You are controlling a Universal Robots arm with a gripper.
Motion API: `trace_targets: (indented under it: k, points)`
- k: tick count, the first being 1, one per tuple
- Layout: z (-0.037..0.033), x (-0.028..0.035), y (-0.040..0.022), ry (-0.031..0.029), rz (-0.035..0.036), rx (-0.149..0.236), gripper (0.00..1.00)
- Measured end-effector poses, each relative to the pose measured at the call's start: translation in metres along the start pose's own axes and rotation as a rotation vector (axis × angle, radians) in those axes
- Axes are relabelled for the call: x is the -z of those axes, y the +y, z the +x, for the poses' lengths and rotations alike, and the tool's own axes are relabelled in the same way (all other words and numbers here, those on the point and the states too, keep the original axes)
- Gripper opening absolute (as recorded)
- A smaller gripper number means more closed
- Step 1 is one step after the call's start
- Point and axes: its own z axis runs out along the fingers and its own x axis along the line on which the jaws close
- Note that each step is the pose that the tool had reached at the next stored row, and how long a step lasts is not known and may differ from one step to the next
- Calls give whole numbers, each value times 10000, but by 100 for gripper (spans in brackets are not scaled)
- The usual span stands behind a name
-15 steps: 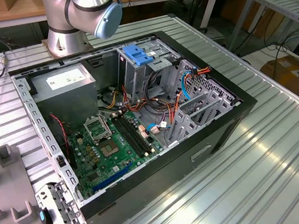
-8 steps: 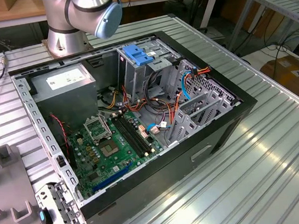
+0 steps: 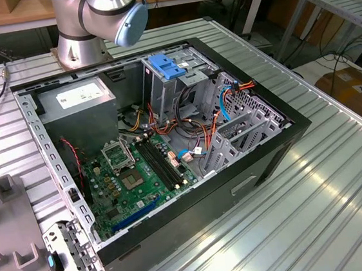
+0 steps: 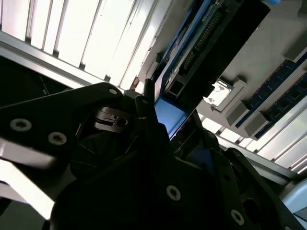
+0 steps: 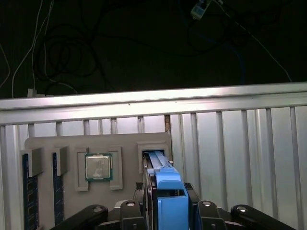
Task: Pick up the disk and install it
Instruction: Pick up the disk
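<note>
At the grey parts tray, the gripper had the disk. In the first wrist view the disk stood on edge, blue rail facing the camera, with a dark finger pressed against each flat side. So the fingers were clamped on it, no gap seen. The far end of the disk lined up with a slot in the tray. Couldn't tell whether it was seated there or lifted clear.

In the second wrist view the gripper was around the same disk, dark body and a blue edge showing.

On the tray beside the disk's slot: a processor chip in its own pocket, then blue memory sticks further along. The tray lay on the ribbed aluminium table.

In the exterior view the open computer case lay on its side on the table, green motherboard exposed. The drive cage with the blue tab stood at the far end, the arm behind it. The tray was off to the exterior view's left of the case.
</note>
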Motion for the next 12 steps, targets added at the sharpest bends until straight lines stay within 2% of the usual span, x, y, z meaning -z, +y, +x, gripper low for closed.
trace_targets:
  k: [12]
  points:
    - [0,-7,-1,6,2,104,44]
